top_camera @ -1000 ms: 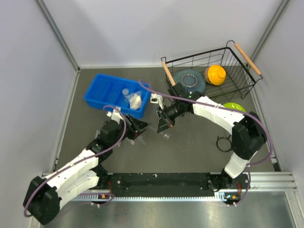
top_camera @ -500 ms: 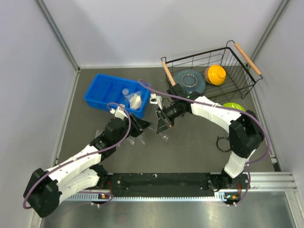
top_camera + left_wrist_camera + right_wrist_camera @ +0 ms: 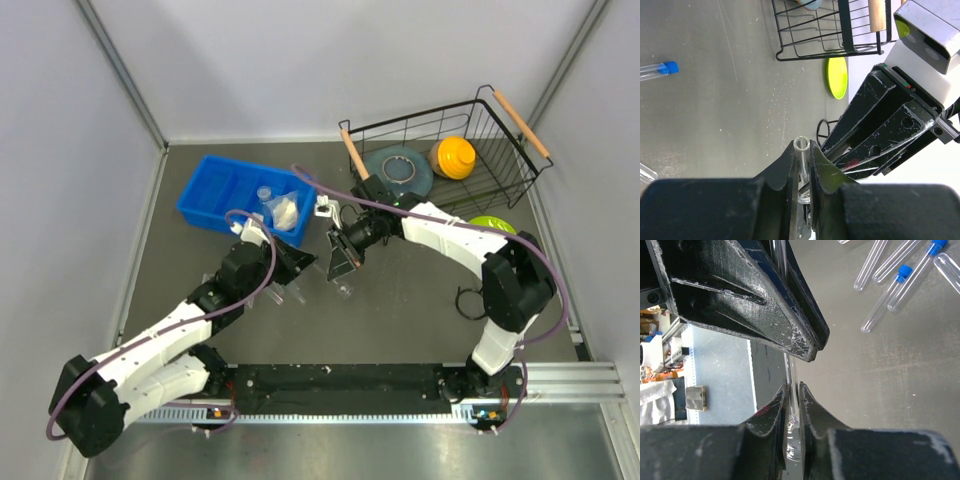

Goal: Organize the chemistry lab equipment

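Left tool (image 3: 801, 151): clamped on an open-mouthed clear tube (image 3: 801, 145), tilted.
Right tool (image 3: 792, 390): pinching a slim glass tube (image 3: 790, 367).
Blue-capped test tubes (image 3: 888, 294): flat on the worktop (image 3: 880, 370), 9 o'clock from right tool.

In the left wrist view, the left gripper (image 3: 802, 147) hides all but the tip of the thin glass rod (image 3: 801, 151), the left edge cuts off a blue-capped test tube (image 3: 659, 69), and the top edge cuts off the black wire basket (image 3: 847, 30); from the overhead camera the rod is faintly discernible.
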